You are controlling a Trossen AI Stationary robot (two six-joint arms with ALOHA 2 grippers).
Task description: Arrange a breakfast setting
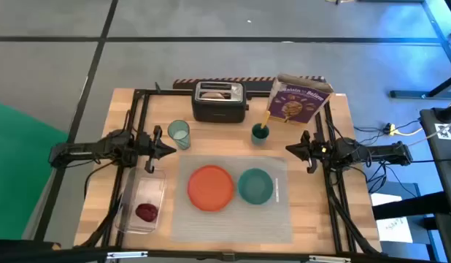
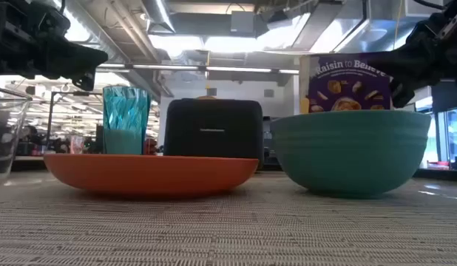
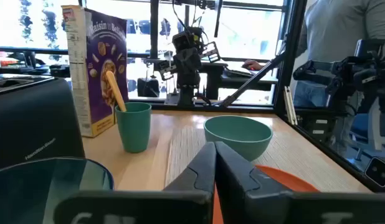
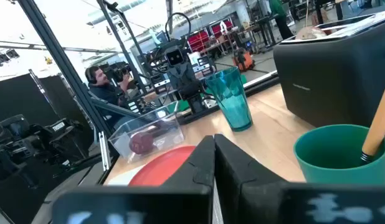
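A grey translucent placemat (image 1: 233, 219) lies at the table's middle front. A round orange plate (image 1: 210, 187) and a smaller teal bowl (image 1: 255, 185) rest on it side by side. A clear bluish tumbler (image 1: 179, 134) stands behind the plate. An orange-handled spoon (image 3: 114, 90) stands in a teal cup (image 1: 260, 132). A bagel half (image 1: 218, 93) sticks out of the black toaster's slot. A dark red fruit (image 1: 146, 212) lies in a clear container (image 1: 141, 201) at the front left. My left gripper (image 1: 169, 148) is shut and empty left of the tumbler. My right gripper (image 1: 289, 149) is shut and empty right of the cup.
The black toaster (image 1: 219, 102) and the purple cereal box (image 1: 298, 98) stand at the table's far edge. Black frame bars (image 1: 134, 124) run along both sides of the table. A person shows beyond the table in the left wrist view (image 3: 342, 37).
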